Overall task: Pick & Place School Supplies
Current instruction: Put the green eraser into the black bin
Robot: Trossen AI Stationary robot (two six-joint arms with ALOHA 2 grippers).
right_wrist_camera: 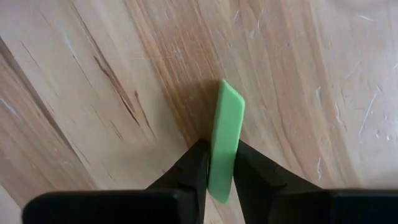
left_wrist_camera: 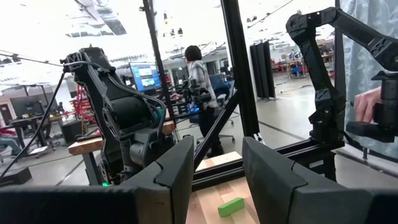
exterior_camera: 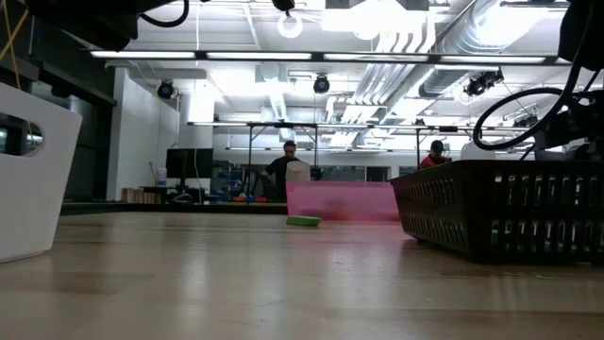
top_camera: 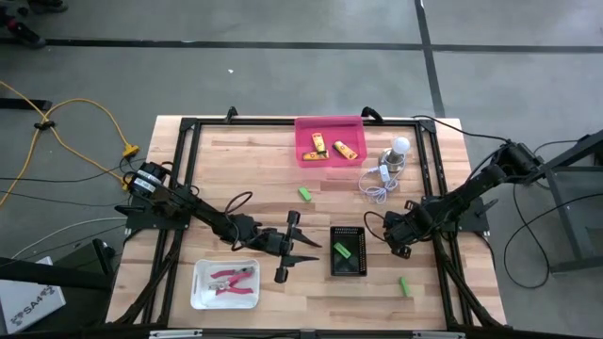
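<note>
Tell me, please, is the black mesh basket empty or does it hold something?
Not empty: one green block lies inside the black mesh basket, seen from above.

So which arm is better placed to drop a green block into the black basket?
Right: right gripper clamps a bright green oblong block beside the black mesh basket; left gripper is empty.

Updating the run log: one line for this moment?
right gripper: shut on green block, over table | left gripper: open, waiting near white tray | black basket: one green block
</note>
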